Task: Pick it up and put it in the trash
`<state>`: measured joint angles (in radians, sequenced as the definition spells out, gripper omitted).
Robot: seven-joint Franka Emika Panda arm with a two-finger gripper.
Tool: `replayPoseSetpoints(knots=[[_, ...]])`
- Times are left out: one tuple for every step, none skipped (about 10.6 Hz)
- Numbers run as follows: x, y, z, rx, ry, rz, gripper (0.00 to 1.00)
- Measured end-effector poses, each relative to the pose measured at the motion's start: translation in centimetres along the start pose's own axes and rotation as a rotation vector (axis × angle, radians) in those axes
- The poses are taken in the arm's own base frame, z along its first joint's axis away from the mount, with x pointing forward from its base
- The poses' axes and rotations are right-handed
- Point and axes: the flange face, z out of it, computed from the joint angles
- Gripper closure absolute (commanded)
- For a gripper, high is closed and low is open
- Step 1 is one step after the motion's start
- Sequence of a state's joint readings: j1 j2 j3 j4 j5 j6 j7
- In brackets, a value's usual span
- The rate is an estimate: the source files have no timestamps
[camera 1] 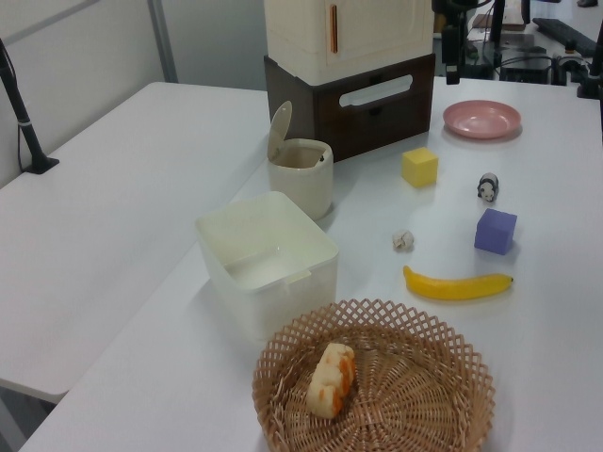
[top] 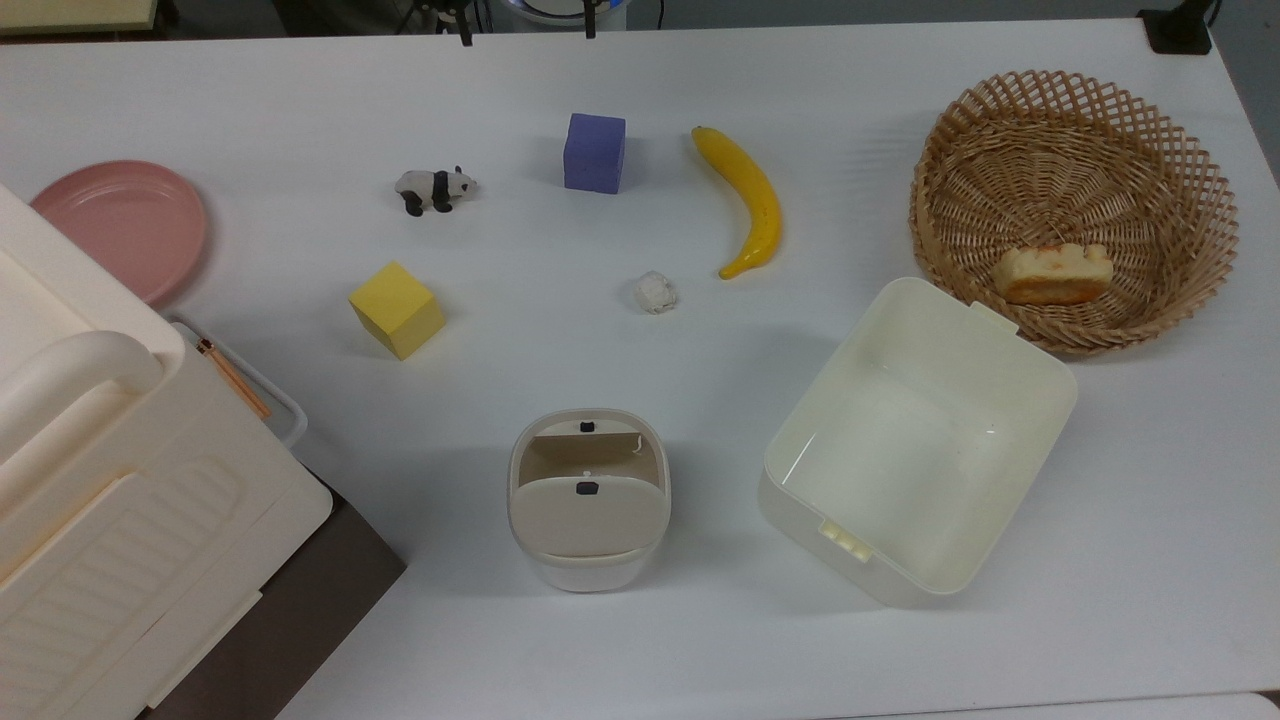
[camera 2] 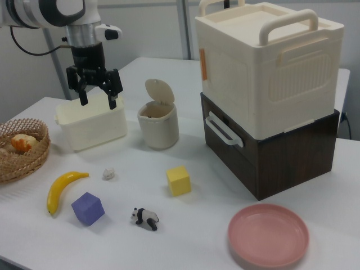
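Note:
The small white crumpled wad [top: 655,292] [camera 1: 403,241] [camera 2: 108,174] lies on the white table between the banana and the yellow cube. The trash [top: 588,500] [camera 1: 300,174] [camera 2: 158,124] is a small beige bin. Its flap lid [camera 2: 160,90] is tipped up, so the inside shows. My gripper [camera 2: 97,97] hangs open and empty well above the table. In the right view it is to the left of the trash, in front of the cream tub, and up and to the left of the wad.
Around the wad lie a banana [top: 748,200], a purple cube [top: 594,152], a yellow cube [top: 397,309] and a panda figurine [top: 434,189]. A cream tub [top: 1030,380], a wicker basket [top: 1080,130] holding bread, a pink plate [top: 120,225] and stacked boxes [camera 2: 270,95] ring the table.

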<state>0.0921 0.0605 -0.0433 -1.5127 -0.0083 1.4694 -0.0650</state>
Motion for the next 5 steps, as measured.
replayPoseSetpoints(knots=[[0.0,0.0,-0.2,0.000,0.005,0.000,0.00],[0.0,0.3,-0.3,0.000,0.008,0.006,0.00],[-0.1,1.0,-0.5,0.005,0.012,0.015,0.00],[-0.1,1.4,-0.6,0.014,0.015,0.021,0.00],[-0.1,1.6,-0.6,0.019,0.016,0.021,0.00]])
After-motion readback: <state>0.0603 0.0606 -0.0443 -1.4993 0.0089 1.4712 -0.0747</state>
